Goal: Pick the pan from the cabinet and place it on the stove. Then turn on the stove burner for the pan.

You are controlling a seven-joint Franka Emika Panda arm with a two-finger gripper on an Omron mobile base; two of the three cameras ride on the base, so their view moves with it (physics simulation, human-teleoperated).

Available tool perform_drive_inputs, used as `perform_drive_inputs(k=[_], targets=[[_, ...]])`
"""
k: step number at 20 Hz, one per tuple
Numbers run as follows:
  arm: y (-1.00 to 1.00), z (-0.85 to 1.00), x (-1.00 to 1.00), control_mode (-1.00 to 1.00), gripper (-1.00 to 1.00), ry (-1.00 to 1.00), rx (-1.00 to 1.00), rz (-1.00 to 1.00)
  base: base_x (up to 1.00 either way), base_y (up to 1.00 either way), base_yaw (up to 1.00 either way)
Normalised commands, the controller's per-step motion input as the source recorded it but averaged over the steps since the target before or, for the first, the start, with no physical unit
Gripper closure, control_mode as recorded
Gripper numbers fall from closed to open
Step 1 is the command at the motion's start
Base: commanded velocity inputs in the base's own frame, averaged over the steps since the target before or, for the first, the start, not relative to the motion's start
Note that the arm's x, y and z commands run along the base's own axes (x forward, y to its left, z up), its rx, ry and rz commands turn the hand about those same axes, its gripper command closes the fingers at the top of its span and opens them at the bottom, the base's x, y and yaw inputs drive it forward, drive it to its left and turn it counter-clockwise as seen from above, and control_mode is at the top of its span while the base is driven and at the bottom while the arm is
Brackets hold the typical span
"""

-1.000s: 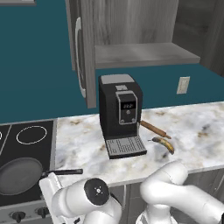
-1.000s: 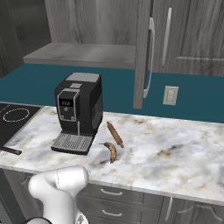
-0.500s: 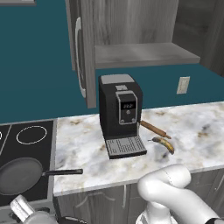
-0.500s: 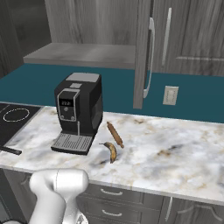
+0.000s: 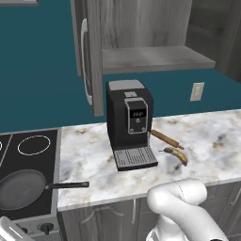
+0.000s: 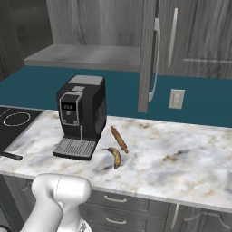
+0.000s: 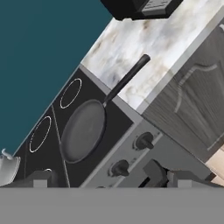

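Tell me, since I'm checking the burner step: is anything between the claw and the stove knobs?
Nothing visible. In the hand view the claw sits just off the stove's front strip, with the knobs directly ahead and the pan already on the stove.

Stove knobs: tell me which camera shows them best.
The hand view: two knobs of the stove sit plainly on the grey front strip below the pan. The left base view catches one at its bottom edge; the right base view shows just a cooktop corner.
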Motion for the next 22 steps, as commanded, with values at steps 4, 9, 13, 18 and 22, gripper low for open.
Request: perform_drive_inputs(k=[4,9,13,18,22], targets=[[0.04,0.00,0.00,-1.00,-1.00,-0.07,-0.02,0.00,0.00,0.00,0.00],[0.01,0.00,0.00,-1.00,-1.00,-0.02,0.00,0.00,0.00,0.00,0.00],[0.05,0.00,0.00,-1.00,-1.00,0.00,0.00,0.00,0.00,0.00,0.00],[0.01,0.07,0.00,-1.00,-1.00,-0.15,-0.03,0.00,0.00,0.00,0.00],[-0.03,0.10,0.00,-1.00,-1.00,-0.17,-0.05,0.00,0.00,0.00,0.00]])
